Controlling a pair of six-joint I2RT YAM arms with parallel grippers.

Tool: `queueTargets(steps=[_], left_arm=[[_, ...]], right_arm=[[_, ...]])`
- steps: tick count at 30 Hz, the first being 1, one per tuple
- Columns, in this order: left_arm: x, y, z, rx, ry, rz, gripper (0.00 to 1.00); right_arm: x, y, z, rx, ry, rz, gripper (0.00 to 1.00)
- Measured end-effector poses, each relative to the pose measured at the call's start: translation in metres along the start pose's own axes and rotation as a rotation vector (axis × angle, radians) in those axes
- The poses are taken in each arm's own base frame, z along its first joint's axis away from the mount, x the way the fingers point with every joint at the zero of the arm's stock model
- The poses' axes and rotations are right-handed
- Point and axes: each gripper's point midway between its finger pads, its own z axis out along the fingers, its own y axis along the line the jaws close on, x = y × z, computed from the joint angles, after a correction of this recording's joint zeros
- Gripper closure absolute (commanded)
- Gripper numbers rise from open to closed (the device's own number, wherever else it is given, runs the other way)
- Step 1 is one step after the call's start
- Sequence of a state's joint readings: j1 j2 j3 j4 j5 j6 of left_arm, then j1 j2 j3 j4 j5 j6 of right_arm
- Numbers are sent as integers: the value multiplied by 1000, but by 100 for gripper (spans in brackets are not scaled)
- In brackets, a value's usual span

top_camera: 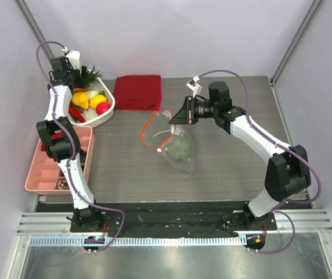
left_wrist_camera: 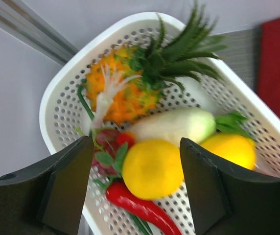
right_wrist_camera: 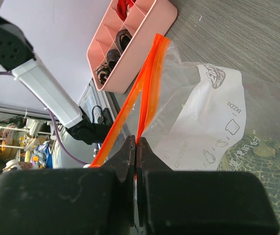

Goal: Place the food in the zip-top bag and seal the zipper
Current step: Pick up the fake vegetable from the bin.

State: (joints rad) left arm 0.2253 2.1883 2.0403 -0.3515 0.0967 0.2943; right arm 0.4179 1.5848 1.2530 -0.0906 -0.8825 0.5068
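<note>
The clear zip-top bag (top_camera: 167, 138) lies mid-table with the green netted melon (top_camera: 180, 148) inside it. Its mouth, edged by the orange-red zipper (top_camera: 147, 126), gapes toward the left. My right gripper (top_camera: 176, 117) is shut on one lip of the zipper (right_wrist_camera: 149, 83), pinching it at the fingertips (right_wrist_camera: 137, 145) and holding it lifted. The melon (right_wrist_camera: 269, 188) shows through the bag's plastic (right_wrist_camera: 213, 117). My left gripper (left_wrist_camera: 137, 183) is open above the white basket (left_wrist_camera: 57, 100), its jaws clear of a yellow citrus (left_wrist_camera: 152, 169). A red apple (top_camera: 103, 107) lies in the basket.
The basket (top_camera: 109, 107) also holds a red chilli (left_wrist_camera: 140, 208), an orange spiky fruit with green leaves (left_wrist_camera: 125, 93), a white-green vegetable (left_wrist_camera: 174, 125) and a second yellow fruit (left_wrist_camera: 230, 149). A folded dark red cloth (top_camera: 138, 92) lies behind the bag. A pink compartment tray (top_camera: 58, 160) stands at the left.
</note>
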Motion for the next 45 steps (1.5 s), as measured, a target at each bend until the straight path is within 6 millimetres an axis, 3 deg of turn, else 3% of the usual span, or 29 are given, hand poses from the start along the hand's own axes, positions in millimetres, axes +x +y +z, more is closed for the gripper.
queueTargets(steps=[5,9,13,18,22,25,28,32,35,43,45], left_arm=[[21,21,35,-30,-6,22,32],[30,22,34,29,-8,19,27],[31,21,19,79,-14,7,19],[9,32,12,58,-64,9,22],[-16,45,25,27,-131,11,28],[-17,48,38,15,-146,15,32],[-4,48,54,12,-132,13,38],[20,43,72,22,-90,6,55],[32,40,79,28,-70,9,62],[26,40,80,36,-93,28,100],[25,39,79,43,-98,26,100]], right_arm=[[-2,1,1,-6,3,5,99],[-2,-2,3,-5,6,16,99],[-1,-4,4,-5,11,27,99],[0,-8,7,-4,19,43,99],[0,-11,9,-1,23,51,99],[-1,-10,9,-3,20,47,99],[-2,-10,9,-2,19,49,99],[-1,-10,9,-2,20,56,99],[-2,-12,10,-1,22,61,99],[-2,-12,11,1,22,66,99],[-2,-13,11,1,21,67,99]])
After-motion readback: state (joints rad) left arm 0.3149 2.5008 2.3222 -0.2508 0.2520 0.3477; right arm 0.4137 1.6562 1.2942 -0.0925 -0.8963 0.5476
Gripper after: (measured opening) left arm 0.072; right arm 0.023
